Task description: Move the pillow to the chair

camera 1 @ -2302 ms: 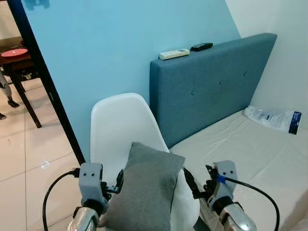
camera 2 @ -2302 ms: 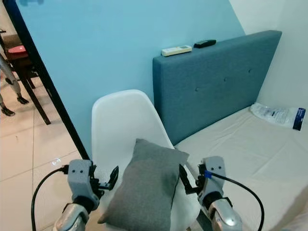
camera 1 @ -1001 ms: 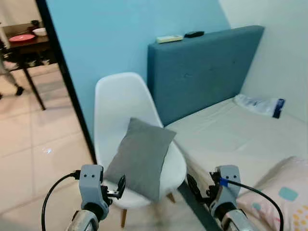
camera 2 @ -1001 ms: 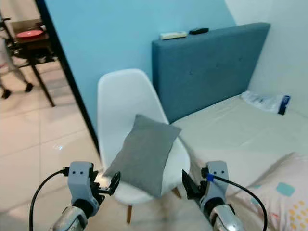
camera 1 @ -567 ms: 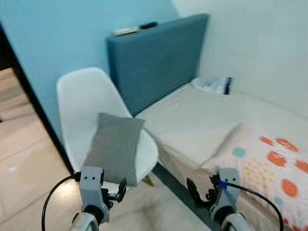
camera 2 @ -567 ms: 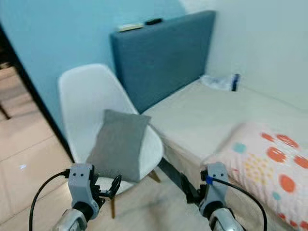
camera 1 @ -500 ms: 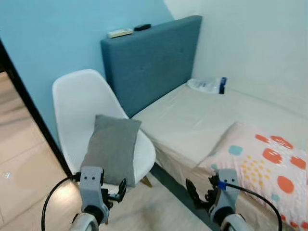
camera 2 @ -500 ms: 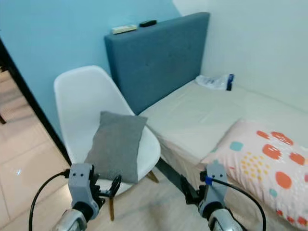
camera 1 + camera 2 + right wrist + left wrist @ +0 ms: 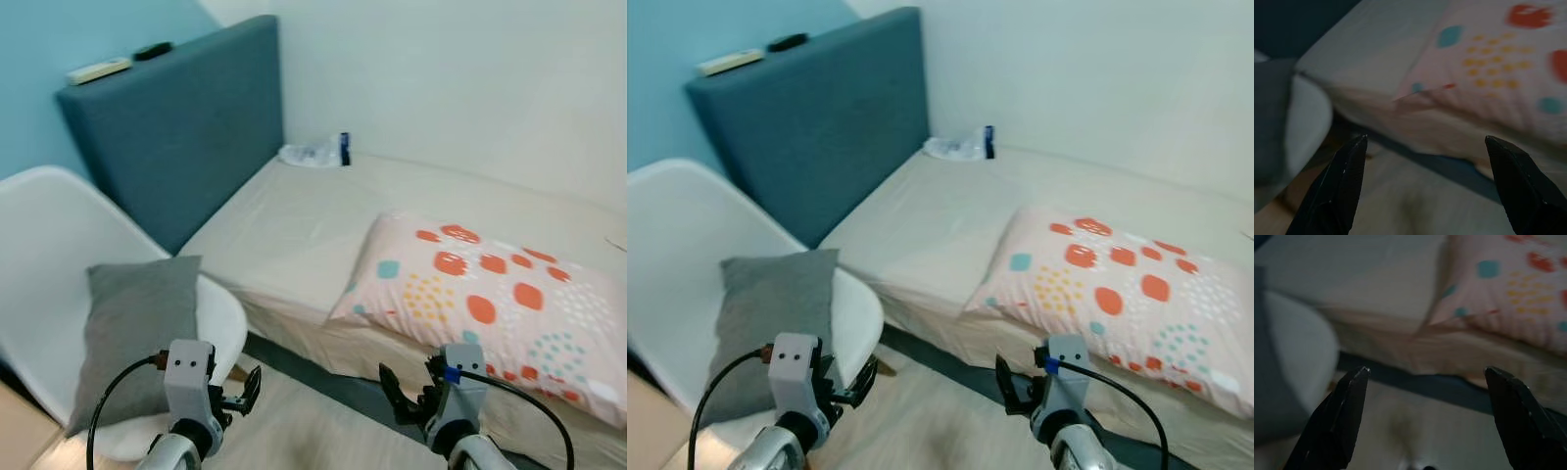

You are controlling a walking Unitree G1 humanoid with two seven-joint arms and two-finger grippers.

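Note:
A grey pillow [image 9: 132,328] lies on the seat of a white shell chair [image 9: 44,235] at the left, leaning against its backrest. On the bed [image 9: 294,220] to the right lies a second pillow [image 9: 490,294], pale pink with orange and teal spots. My left gripper [image 9: 247,390] is held low in front of the chair's edge, open and empty. My right gripper [image 9: 390,397] hangs open and empty below the bed's side. In the wrist views, both grippers [image 9: 1427,369] [image 9: 1426,139] show wide-spread fingers over the floor, facing the spotted pillow [image 9: 1498,73].
A dark blue padded headboard [image 9: 176,127] stands behind the chair with two remotes [image 9: 98,70] on top. A plastic packet [image 9: 315,152] lies at the bed's head. White wall runs behind the bed. The chair stands right beside the bed.
The whole view has pulled back from the chair and swung to the right, bringing the bed and spotted pillow in. The grey pillow stays on the seat. Both grippers stay open.

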